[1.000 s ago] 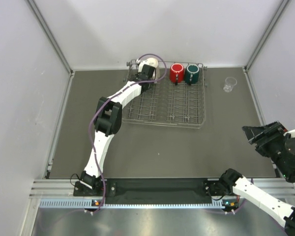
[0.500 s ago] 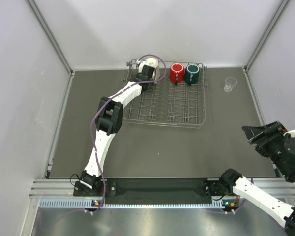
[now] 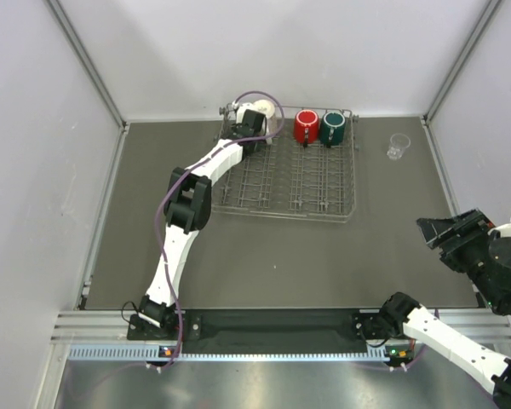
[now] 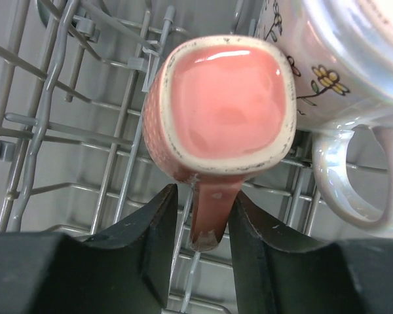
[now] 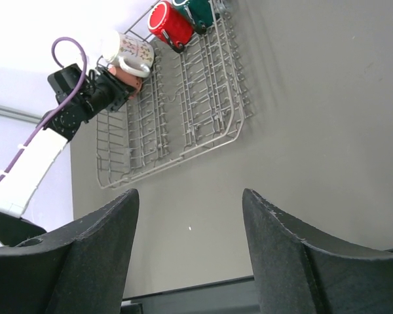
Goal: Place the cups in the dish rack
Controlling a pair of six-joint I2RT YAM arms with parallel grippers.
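Nearest to me, my right gripper (image 5: 188, 196) hangs over the bare table (image 3: 264, 256) at the near right, fingers spread wide with nothing between them. It has stayed in place over the last second.

Beyond it lies the rack (image 3: 281, 213), and my left arm reaches across to its far-left corner. That wrist has crept a shade further into the corner than a second ago, a small settling move rather than a carry. My left gripper (image 4: 205, 193) straddles the handle of the pink mug (image 4: 219, 108), which sits base-up among the prongs, just beside the white mug (image 4: 340, 59). The right finger looks to touch the handle, but a sliver of wire shows on the left side, so I cannot tell whether I am clamping or have begun to let go.

I judge the pink mug is being seated, nearly placed. Along the far rail the red mug (image 3: 306, 126) and the green mug (image 3: 333, 128) stand side by side. Only the glass (image 3: 398, 146) is outside, on the table off the far-right corner. It would be the last to load.
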